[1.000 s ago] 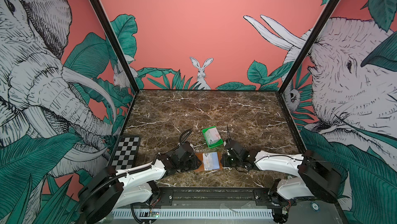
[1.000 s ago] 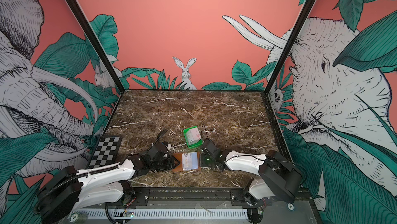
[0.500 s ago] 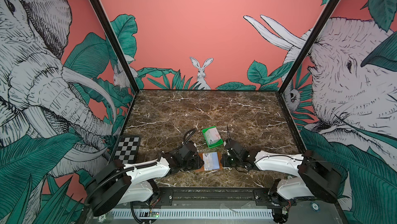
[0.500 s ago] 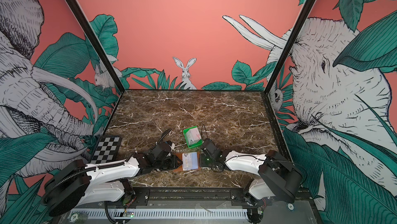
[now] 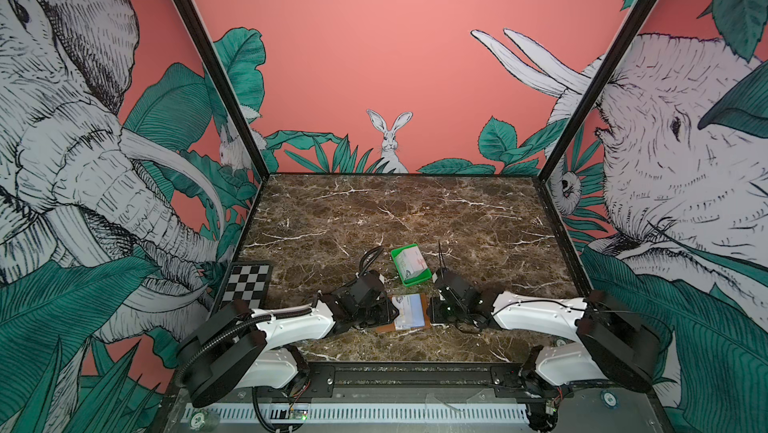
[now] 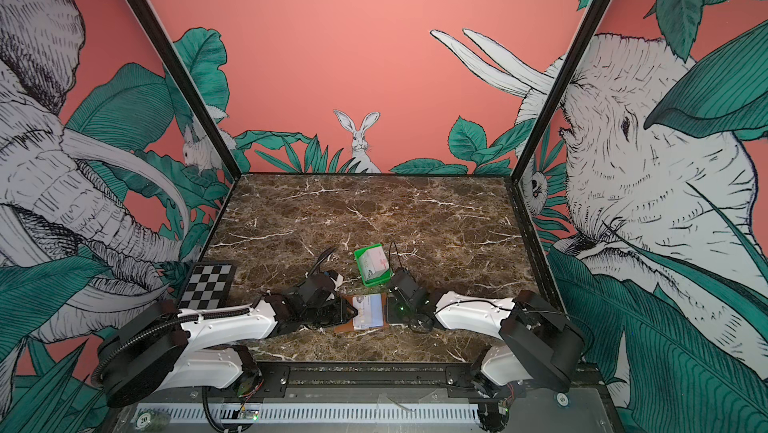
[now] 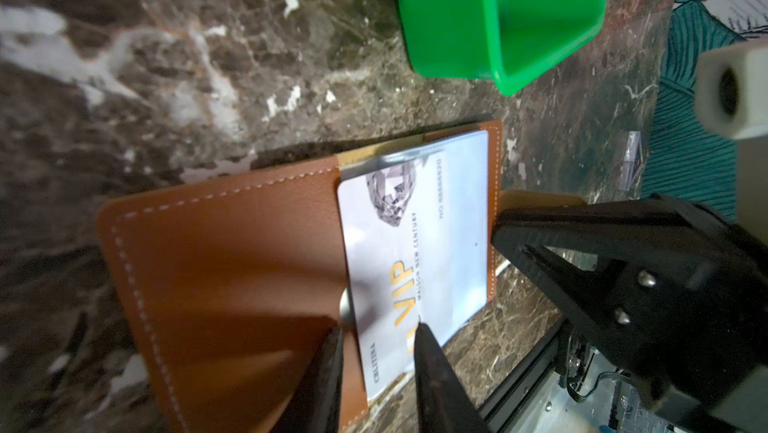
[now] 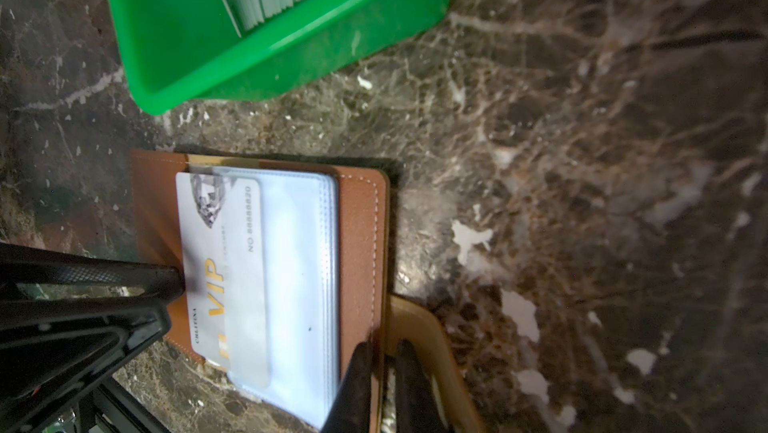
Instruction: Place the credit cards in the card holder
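R jaws pinch card holder [image 8: 359,244] edge, L jaws barely apart, empty, at VIP card [image 7: 415,235]: push it straight into sleeve [image 8: 291,285], slow imo.

A bright green plastic tray [image 5: 417,281] stands on the brown marbled desk [image 5: 374,210], near its front middle. A black-and-white checkerboard [image 5: 247,283] lies flat at the desk's left edge, well apart from the tray. The salmon walls show a rabbit [image 5: 390,140], elephants and leaves.
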